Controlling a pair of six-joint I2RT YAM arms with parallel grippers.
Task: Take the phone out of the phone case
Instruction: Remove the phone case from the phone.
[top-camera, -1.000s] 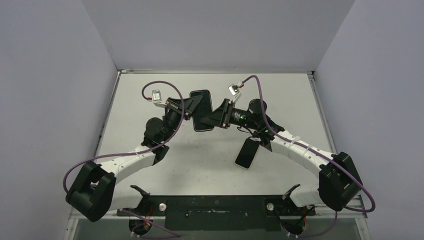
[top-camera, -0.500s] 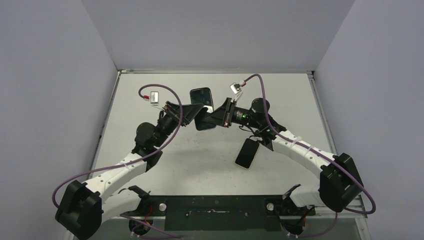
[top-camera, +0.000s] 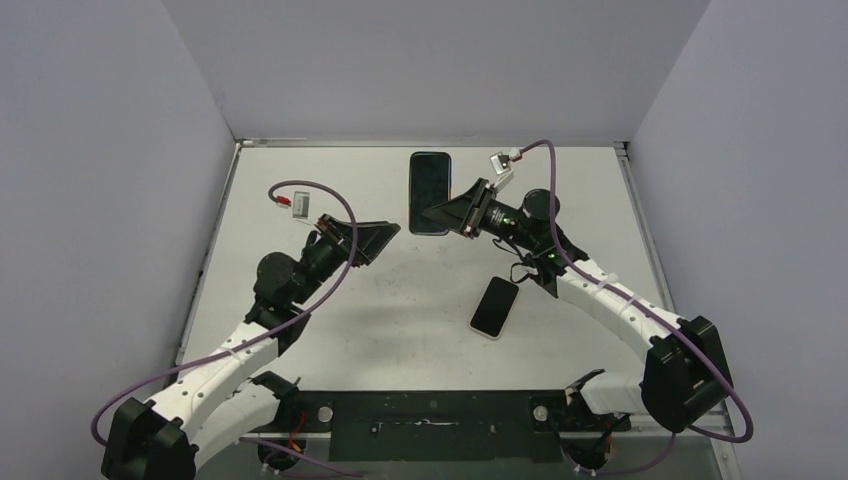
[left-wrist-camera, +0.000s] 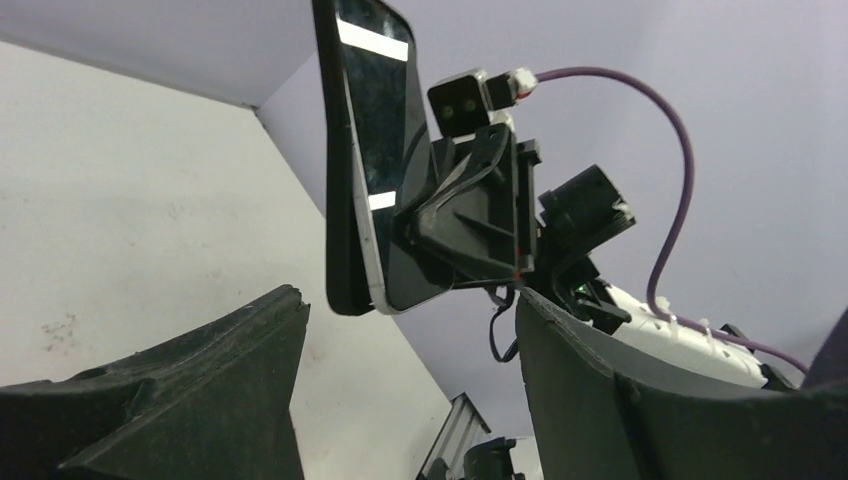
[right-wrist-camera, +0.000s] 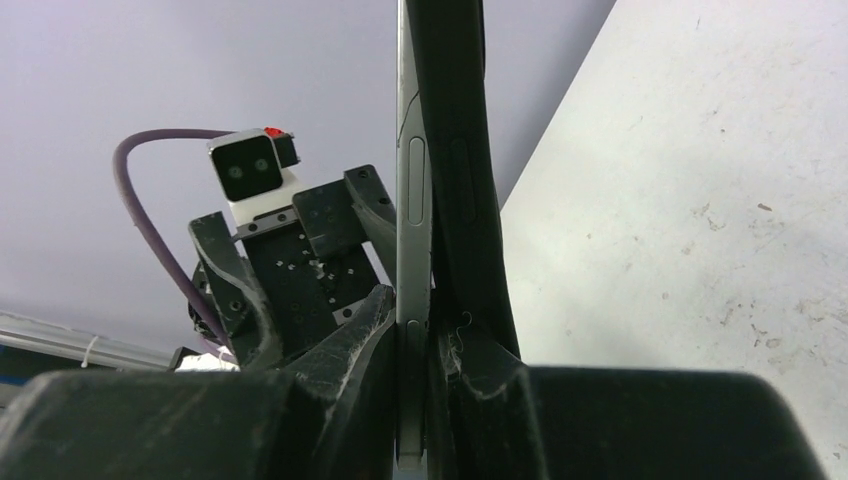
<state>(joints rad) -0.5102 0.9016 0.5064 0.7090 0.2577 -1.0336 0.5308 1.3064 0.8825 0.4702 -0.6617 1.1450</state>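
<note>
My right gripper (top-camera: 441, 212) is shut on the lower end of the phone (top-camera: 430, 185), which it holds up in the air over the back of the table. The right wrist view shows its jaws (right-wrist-camera: 420, 320) squeezing the silver-edged phone (right-wrist-camera: 410, 180) and the black phone case (right-wrist-camera: 462, 170) together. Above the grip, the case bows a little away from the phone. My left gripper (top-camera: 388, 234) stands open, to the left, touching nothing. Its wrist view looks up between its fingers (left-wrist-camera: 405, 300) at the phone (left-wrist-camera: 385, 150) and the case edge (left-wrist-camera: 335, 200).
A second dark phone-like slab (top-camera: 494, 307) lies flat on the white table (top-camera: 300, 180), under my right forearm. Grey walls close in the table at the back and on both sides.
My left gripper has opened, let go of the phone and drawn back to the near left. My right gripper has carried the phone and case to the right and farther back.
</note>
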